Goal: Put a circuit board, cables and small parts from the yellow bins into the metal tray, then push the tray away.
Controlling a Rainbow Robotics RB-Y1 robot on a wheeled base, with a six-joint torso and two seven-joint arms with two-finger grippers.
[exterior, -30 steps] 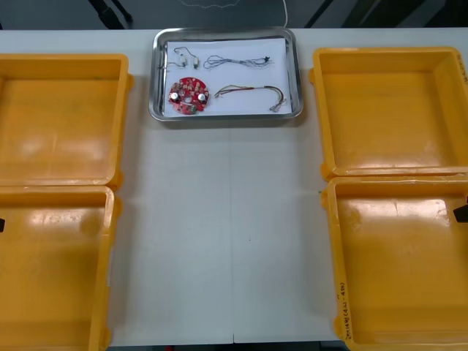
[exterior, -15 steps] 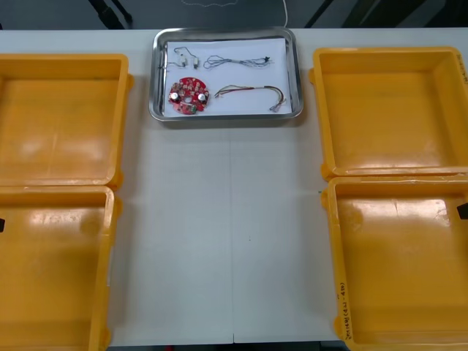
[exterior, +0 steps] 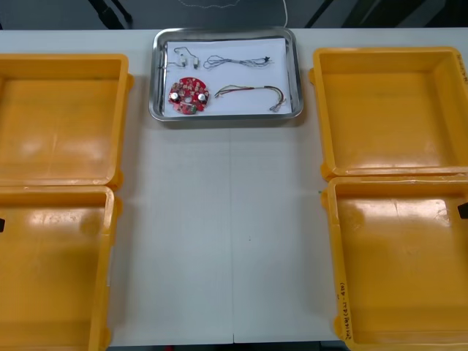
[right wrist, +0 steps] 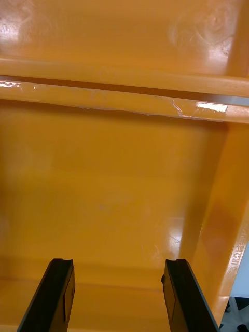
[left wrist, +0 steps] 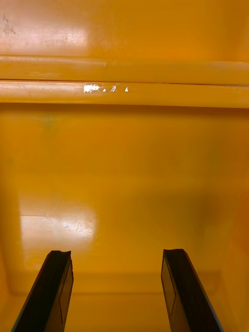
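Metal gleams at the far middle of the table [exterior: 234, 219], where we find the metal tray [exterior: 297, 80], white inside, lying between the far left bin [exterior: 58, 121] and the far right bin [exterior: 391, 110]. On its white floor the round red circuit board [exterior: 189, 96] lies at the near left, with the red and yellow cable [exterior: 250, 93] just to its right. A thin twisted cable [exterior: 238, 61] runs along the far side, and the small metal parts [exterior: 183, 57] sit in the far left corner. We see the left gripper [left wrist: 116, 293] hanging over the floor of the near left bin [exterior: 51, 270], its two black fingers [left wrist: 54, 290] wide apart with nothing between them. The right gripper [right wrist: 119, 298] hangs likewise over the near right bin [exterior: 398, 270], its fingers [right wrist: 181, 295] spread wide and holding nothing. Beyond each pair of fingers we see the walls where the near bin meets the far one
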